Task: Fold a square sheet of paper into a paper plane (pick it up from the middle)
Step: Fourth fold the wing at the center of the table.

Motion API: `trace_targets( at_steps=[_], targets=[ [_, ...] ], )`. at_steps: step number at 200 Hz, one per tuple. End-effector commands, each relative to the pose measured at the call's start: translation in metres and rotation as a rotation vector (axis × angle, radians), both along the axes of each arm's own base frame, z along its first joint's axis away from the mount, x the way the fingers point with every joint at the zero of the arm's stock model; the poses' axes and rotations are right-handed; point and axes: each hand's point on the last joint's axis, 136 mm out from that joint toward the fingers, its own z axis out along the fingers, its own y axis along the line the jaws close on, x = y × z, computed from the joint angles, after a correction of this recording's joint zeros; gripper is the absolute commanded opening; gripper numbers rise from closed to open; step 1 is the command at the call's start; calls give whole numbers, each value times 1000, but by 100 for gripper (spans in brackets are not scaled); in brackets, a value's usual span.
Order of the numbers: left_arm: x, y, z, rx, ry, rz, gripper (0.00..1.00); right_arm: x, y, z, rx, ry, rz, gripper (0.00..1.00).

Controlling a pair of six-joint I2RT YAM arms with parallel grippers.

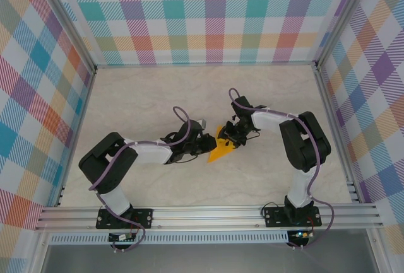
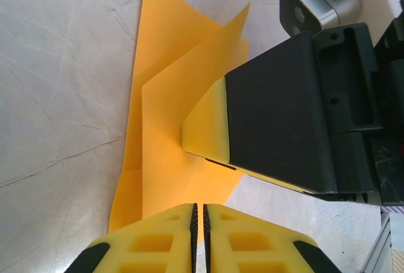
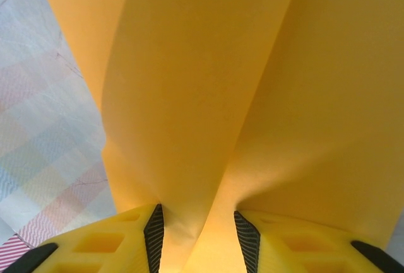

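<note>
The orange-yellow sheet of paper point(image 1: 220, 152) lies at the table's middle, folded into a pointed wedge with flaps standing up point(image 2: 170, 96). My left gripper point(image 1: 206, 142) comes at it from the left, low over the table. Its jaws are slightly open and the paper's near edge runs under their tips; I cannot tell whether they pinch it. My right gripper point(image 1: 229, 138) reaches down from the right. Its jaws point(image 3: 199, 226) stand apart with a raised fold of the paper point(image 3: 202, 96) between the pads. One of its fingers point(image 2: 208, 121) rests on the paper in the left wrist view.
The table point(image 1: 158, 96) is pale and marbled. Plaid walls point(image 1: 202, 14) close it in at the back and both sides. An aluminium rail point(image 1: 208, 213) runs along the near edge, by the arm bases.
</note>
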Motion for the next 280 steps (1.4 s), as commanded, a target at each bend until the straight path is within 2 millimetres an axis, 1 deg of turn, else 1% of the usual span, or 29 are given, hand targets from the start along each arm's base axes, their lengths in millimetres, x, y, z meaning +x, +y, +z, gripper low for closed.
trace_targets(
  at_steps=[1, 63, 82, 114, 140, 173, 190, 233, 280],
  targets=[
    [1, -7, -5, -8, 14, -7, 12, -38, -59, -65, -310, 163, -44, 39],
    [1, -9, -20, 16, 56, -8, 9, -38, -57, -65, -301, 167, -37, 41],
    [1, -4, -27, 46, 72, 7, 9, -38, -57, -66, -303, 178, -35, 41],
    [0, 2, -33, 86, 87, 21, 7, -39, -56, -68, -307, 192, -41, 38],
    [-2, 2, -37, 94, 99, 13, 7, -38, -56, -68, -305, 196, -39, 38],
    [-2, 2, -38, 107, 106, 10, 7, -39, -55, -69, -306, 205, -35, 38],
    [-2, 1, -38, 105, 106, 6, 7, -38, -54, -70, -301, 204, -31, 35],
    [0, -10, -30, 52, 88, -25, 7, -38, -54, -72, -305, 211, -25, 36],
    [4, -12, -22, 59, 63, -28, 7, -40, -55, -76, -313, 223, -21, 36]
  ],
)
